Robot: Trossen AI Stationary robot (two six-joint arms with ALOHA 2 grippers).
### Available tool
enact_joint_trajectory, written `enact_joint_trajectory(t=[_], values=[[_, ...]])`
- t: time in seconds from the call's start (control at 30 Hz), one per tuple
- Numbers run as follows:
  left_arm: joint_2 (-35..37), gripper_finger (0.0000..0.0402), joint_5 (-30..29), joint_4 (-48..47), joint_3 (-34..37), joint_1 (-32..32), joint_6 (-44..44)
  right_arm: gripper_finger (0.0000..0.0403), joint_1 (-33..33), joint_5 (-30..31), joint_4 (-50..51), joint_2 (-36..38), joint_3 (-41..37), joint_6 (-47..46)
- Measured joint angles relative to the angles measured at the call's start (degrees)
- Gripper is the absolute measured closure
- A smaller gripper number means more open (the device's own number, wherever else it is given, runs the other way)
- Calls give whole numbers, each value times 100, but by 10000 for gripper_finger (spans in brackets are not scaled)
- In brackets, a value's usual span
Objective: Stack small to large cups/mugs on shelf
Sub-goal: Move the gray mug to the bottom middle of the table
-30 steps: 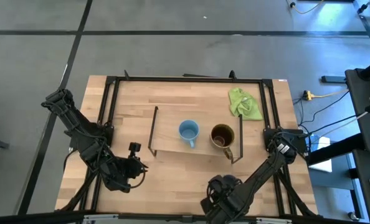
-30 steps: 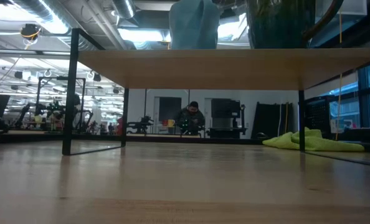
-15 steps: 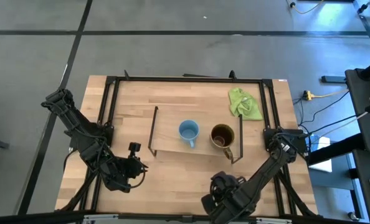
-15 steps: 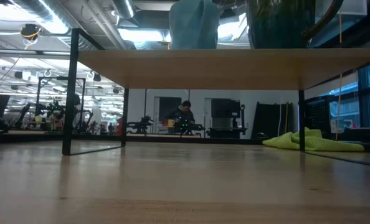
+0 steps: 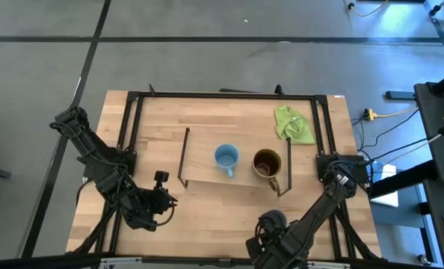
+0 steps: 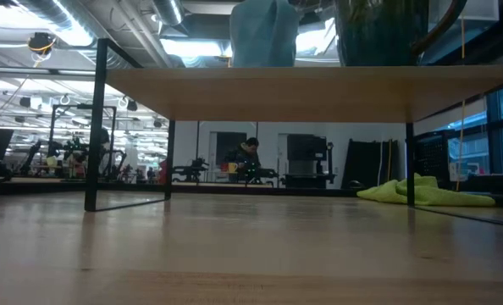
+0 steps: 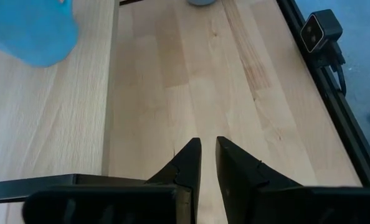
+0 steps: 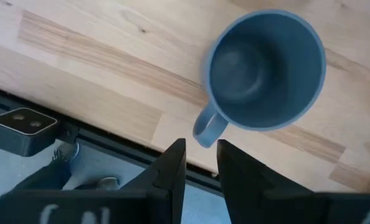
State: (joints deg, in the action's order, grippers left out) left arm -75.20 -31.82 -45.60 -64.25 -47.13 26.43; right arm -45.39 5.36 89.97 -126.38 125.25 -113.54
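The dark left arm lies folded over the table's front-left part, its two-finger left gripper (image 7: 207, 163) showing fingers nearly closed, a narrow gap between; the dark right arm reaches to the front edge, its right gripper (image 8: 199, 163) fingers slightly parted.

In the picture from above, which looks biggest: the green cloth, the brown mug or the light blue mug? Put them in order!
1. Green cloth, biggest.
2. Brown mug.
3. Light blue mug, only slightly smaller than the brown one, so they are close.
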Motion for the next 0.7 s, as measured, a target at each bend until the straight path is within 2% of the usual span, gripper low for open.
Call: enact_joint_trajectory(t=[0.53, 0.7], values=[[0, 358, -1, 2, 0, -70, 7, 310, -7, 154, -2, -518, -4, 47], [0, 358, 64, 1, 0, -68, 10, 310, -4, -109, 0, -712, -4, 49]])
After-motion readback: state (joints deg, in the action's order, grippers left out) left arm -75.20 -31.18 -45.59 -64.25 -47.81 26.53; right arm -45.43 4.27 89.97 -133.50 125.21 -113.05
